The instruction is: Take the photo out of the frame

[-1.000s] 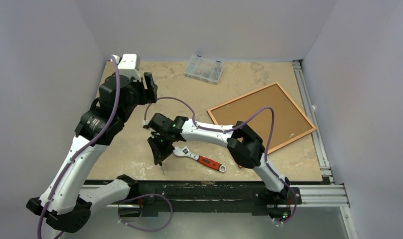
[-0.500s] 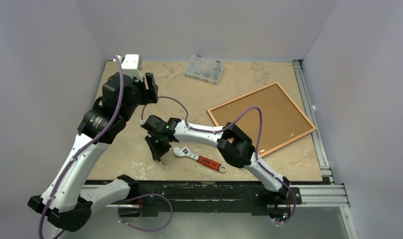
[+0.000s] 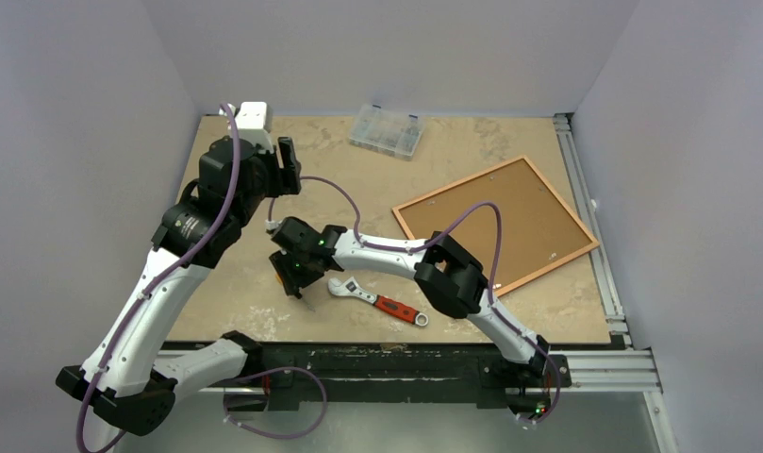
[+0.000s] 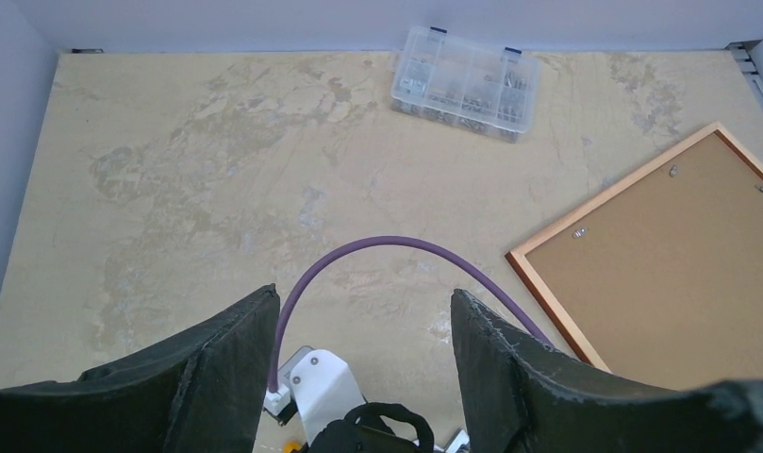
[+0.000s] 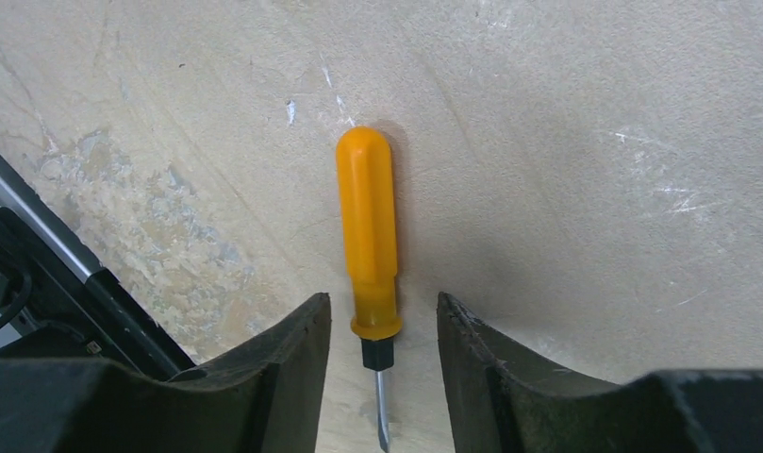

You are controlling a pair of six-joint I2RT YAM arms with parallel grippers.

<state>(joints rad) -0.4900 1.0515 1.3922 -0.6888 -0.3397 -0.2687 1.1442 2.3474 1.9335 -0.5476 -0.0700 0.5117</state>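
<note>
Jaws of the right gripper (image 5: 382, 316) stand partly apart, clamped on nothing. An orange-handled screwdriver (image 5: 368, 226) lies flat on the table (image 3: 410, 170) between the two fingers (image 5: 297, 354). A sliver of table surface shows on either side of the handle, so neither pad touches it. The handle's rounded end points away from the wrist. Its black collar and metal shaft run back between the fingertips toward the camera.

From the top camera this gripper hangs nose-down over the near-centre of the table. It sits just left of a red-handled wrench (image 3: 382, 304).

Left gripper (image 4: 365, 297): jaws wide apart, nothing between them. It is raised well above the table at the far left and looks down the surface. A purple cable (image 4: 387, 243) arcs below it.

Frame (image 3: 458, 183): lies flat on the right half of the table, turned at an angle to the table edges, well apart from both grippers. It has narrow red-orange wood moulding on all four sides.

The side facing up is the plain brown backing board (image 3: 500, 222), seated inside the moulding. A few small metal tabs (image 4: 578, 232) sit along its edges. The photo is not visible from this side.

A clear compartment box (image 3: 387, 130) rests near the far edge, apart from the frame.
</note>
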